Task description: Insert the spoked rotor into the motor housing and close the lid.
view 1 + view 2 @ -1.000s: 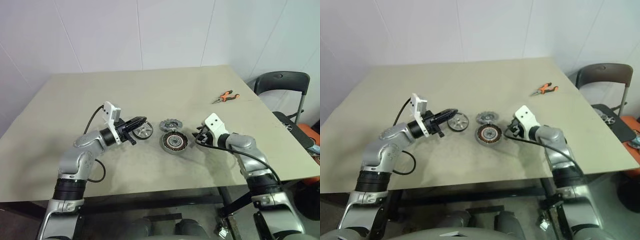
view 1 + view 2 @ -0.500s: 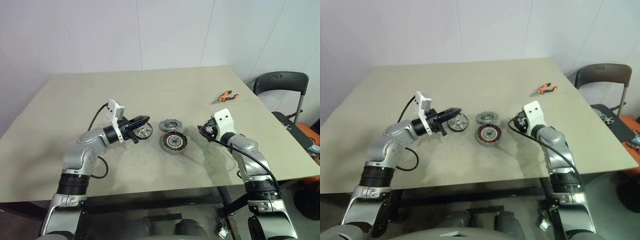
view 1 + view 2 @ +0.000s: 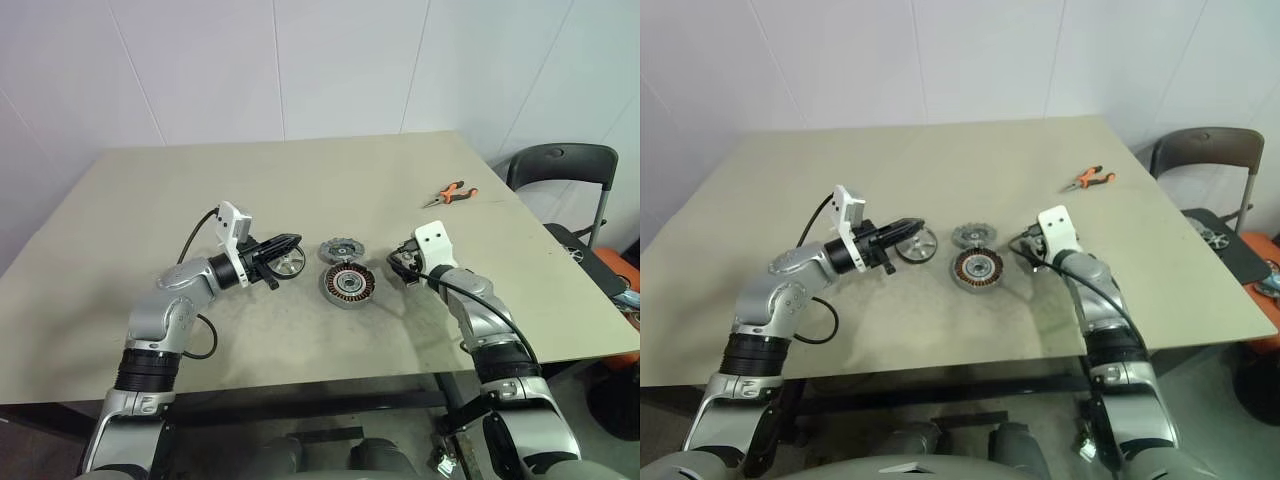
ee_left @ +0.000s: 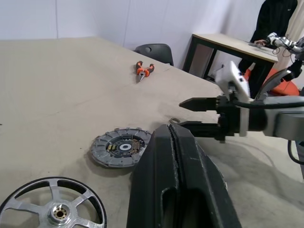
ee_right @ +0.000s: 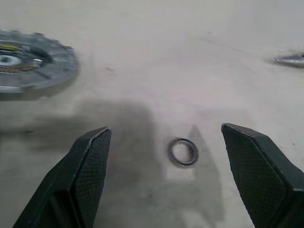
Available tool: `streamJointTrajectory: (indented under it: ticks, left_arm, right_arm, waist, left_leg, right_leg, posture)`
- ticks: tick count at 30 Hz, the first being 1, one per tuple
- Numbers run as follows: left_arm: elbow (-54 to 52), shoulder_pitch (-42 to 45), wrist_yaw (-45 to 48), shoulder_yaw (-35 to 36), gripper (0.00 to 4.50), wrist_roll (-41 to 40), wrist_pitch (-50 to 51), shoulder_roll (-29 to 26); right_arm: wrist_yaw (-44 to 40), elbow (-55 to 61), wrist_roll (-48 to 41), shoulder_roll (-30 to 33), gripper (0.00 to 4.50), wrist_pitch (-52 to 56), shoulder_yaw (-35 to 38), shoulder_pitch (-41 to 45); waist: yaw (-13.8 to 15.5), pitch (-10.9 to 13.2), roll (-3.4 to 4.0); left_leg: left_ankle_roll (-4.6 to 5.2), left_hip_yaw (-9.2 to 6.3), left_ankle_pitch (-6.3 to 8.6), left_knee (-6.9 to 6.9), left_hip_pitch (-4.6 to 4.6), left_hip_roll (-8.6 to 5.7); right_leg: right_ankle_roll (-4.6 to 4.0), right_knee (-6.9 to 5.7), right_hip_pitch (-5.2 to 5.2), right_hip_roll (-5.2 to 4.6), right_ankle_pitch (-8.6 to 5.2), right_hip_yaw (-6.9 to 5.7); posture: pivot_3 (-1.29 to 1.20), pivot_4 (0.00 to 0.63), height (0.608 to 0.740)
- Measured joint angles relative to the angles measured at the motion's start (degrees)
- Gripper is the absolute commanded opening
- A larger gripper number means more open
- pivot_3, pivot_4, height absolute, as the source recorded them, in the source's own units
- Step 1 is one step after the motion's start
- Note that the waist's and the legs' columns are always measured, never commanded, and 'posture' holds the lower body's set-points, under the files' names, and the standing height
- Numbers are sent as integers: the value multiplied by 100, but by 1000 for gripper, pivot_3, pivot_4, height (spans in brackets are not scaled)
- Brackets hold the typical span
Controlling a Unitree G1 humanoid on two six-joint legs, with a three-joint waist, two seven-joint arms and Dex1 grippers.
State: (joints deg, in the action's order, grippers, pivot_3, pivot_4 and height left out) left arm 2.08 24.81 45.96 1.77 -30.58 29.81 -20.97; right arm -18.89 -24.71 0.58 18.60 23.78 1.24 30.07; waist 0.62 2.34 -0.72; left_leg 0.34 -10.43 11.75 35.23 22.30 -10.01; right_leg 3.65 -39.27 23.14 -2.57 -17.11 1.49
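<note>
**Right fingers just popped open over a little ring, rotor not in yet**

Heads up, your right gripper (image 5: 164,142) was close to shut a second ago and now its fingers (image 5: 90,161) stand wide, aimed down at the counter (image 3: 150,200) with a small dark ring (image 5: 183,151) lying between them, not touching either. The hand also swung around a bit beside the housing (image 3: 348,285). Looks to me like you're lining up on that ring, or you just let it go; can't say which.

Your left gripper (image 3: 290,243) hasn't budged. Its fingers are pressed together, holding nothing, tips hovering well above the counter, off to the near side of the rotor (image 3: 289,262).

All three parts sit mid-counter, a bit toward the near edge: rotor flat on the counter, lid (image 3: 341,248) just behind the housing, toward the far edge, housing open with its copper windings showing. Pliers (image 3: 449,193) are way off near the far right corner.

So nothing's inserted and nothing's closed. I'd guess the rotor pickup comes next, and your left fingers need to open first.
</note>
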Motion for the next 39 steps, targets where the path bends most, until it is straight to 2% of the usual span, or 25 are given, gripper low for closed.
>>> streamJointTrajectory:
  ticks: [5,15,20,29,39]
  left_arm:
    - [-61,-51,-33,2,0,-1,13,-2]
    - [-75,-100,-42,-1,0,0,14,-2]
    - [-75,-99,-45,-13,0,0,14,-2]
    - [-77,-105,-49,-22,0,2,13,-2]
    - [-76,-107,-69,-43,0,9,9,10]
  right_arm:
    - [97,-465,-318,-97,3873,167,372,273]
    - [172,-490,-305,-403,3873,209,147,270]
    - [287,-540,-322,-404,3873,198,170,283]
    - [527,-844,-637,-363,3873,209,685,386]
    - [630,-863,-603,-358,3873,178,605,386]
  waist:
    - [-5,0,0]
    - [-9,0,1]
    - [-8,-1,1]
    - [5,-1,2]
    - [-20,-2,3]
  left_leg:
    - [0,0,0,-2,0,0]
    - [0,0,0,-2,0,0]
    - [0,0,0,-2,-2,0]
    - [2,0,1,0,-4,-1]
    - [2,0,1,-3,-5,0]
  right_leg:
    - [0,0,1,0,0,0]
    - [0,-1,1,0,0,1]
    - [0,-1,-1,0,0,1]
    - [-1,0,-5,0,0,1]
    - [-1,0,-4,0,0,1]
  posture:
    - [0,0,740]
    - [0,0,740]
    - [0,0,740]
    - [0,0,740]
    - [0,0,740]
